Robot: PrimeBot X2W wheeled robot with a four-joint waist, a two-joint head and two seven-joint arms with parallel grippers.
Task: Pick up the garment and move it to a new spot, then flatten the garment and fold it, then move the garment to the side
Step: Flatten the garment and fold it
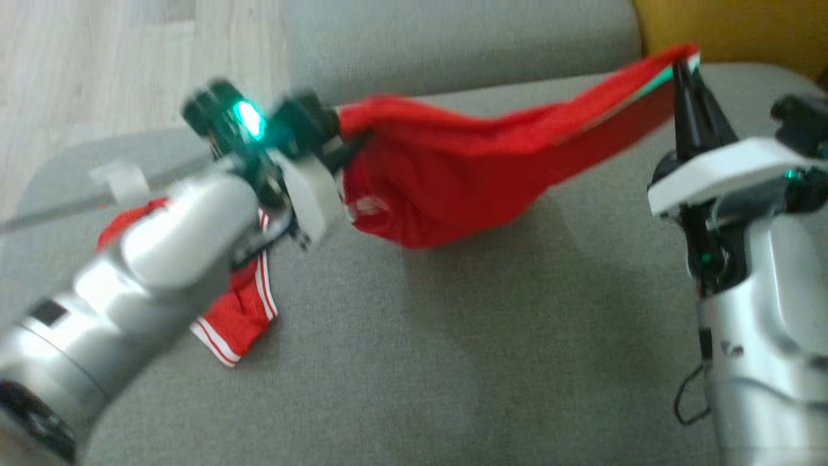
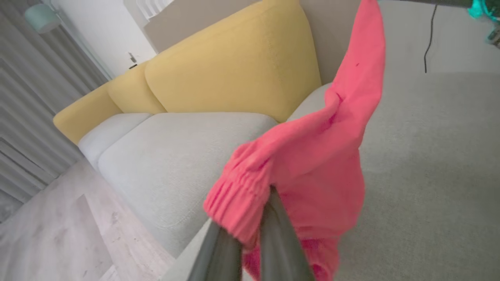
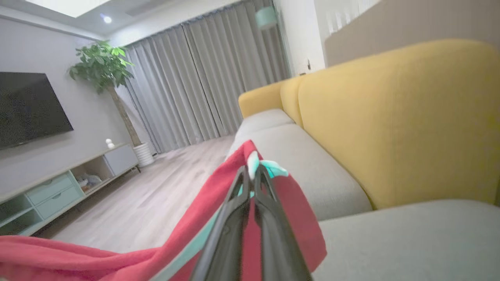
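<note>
Garment (image 1: 446,188), red fabric with white-and-teal trim, hangs stretched above grey sofa seat cushion (image 1: 485,349), middle sagging toward it. Left gripper (image 1: 349,144) clenched on its ribbed hem; right gripper (image 1: 680,65) clenched on the striped end.

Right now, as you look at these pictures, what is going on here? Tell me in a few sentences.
The robot holds a red garment up between both arms over a grey sofa seat. Its left gripper is shut on a gathered, elastic edge. Its right gripper is shut on an edge with pale trim. The cloth sags between them, not yet flat or folded. A striped red piece lies on the seat under the left forearm.
</note>
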